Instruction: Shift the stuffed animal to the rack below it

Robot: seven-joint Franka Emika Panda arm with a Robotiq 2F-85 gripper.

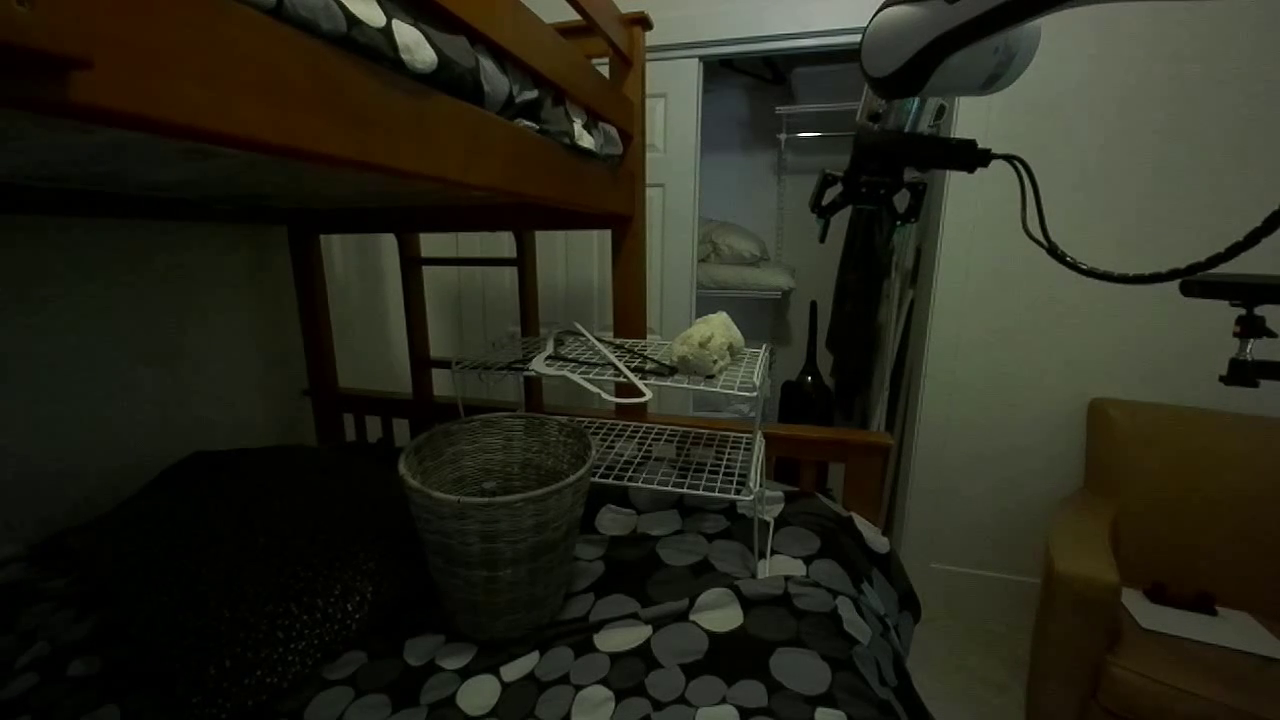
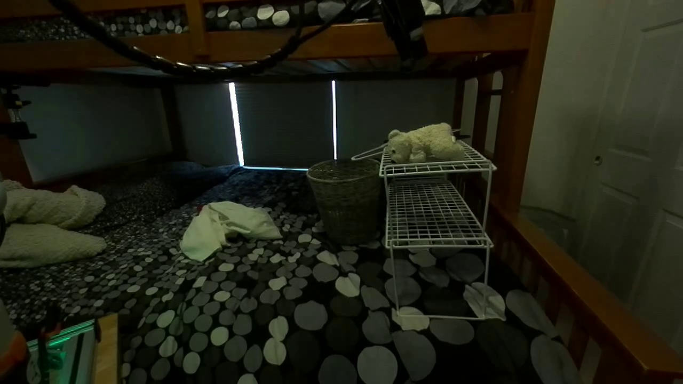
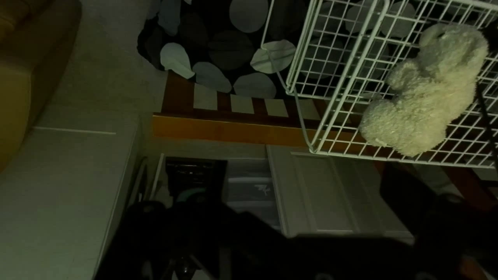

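The stuffed animal, a small cream plush bear, lies on the top tier of the white wire rack. It shows in both exterior views [image 1: 708,345] [image 2: 427,144] and in the wrist view [image 3: 424,89]. The rack [image 2: 437,246] stands on the bed, with a lower mesh tier under the top one; it also shows in an exterior view [image 1: 690,491] and the wrist view [image 3: 350,155]. My gripper [image 1: 866,222] is open and empty, above and to the side of the rack, apart from the toy. Its dark fingers also show in the wrist view [image 3: 297,184].
White and black hangers [image 1: 612,360] lie on the top tier beside the toy. A woven basket [image 1: 500,550] stands close against the rack. The wooden upper bunk [image 2: 363,42] overhangs the bed. A footboard [image 2: 587,298] runs beside the rack. A white cloth [image 2: 229,224] lies on the bed.
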